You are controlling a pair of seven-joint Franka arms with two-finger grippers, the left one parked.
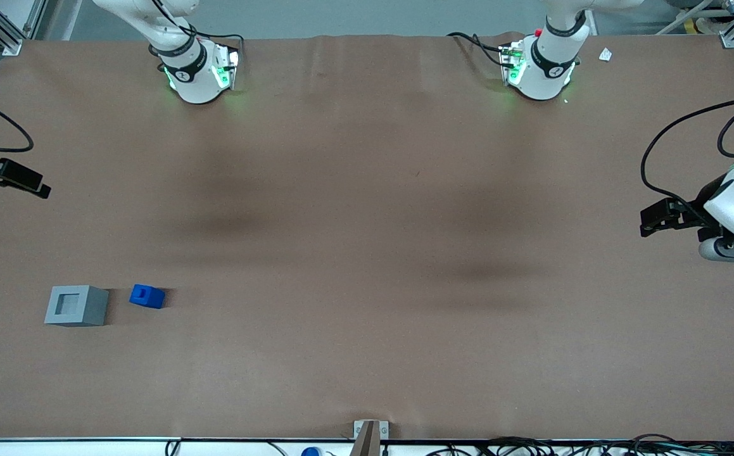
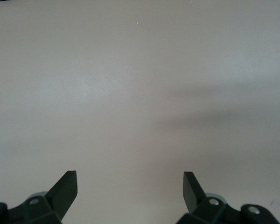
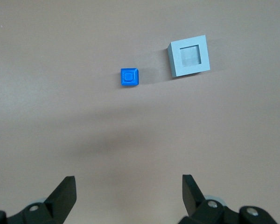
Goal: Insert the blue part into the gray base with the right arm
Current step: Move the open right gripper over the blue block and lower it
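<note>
Blue part (image 1: 147, 296) sits on the table (image 1: 367, 253), stub face up, just beside the gray base (image 1: 76, 305) but not touching it, both toward the working arm's end. Gray base is upright, recess facing up and unfilled. Right arm's end effector (image 3: 129, 191) hangs above the table, well apart from both blocks, fingers spread wide, holding nothing.

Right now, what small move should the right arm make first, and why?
Probably carry the open gripper over the blue part and lower it. The part lies free on the table beside the gray base, whose recess is empty, and the gripper hangs apart from both, holding nothing.
</note>
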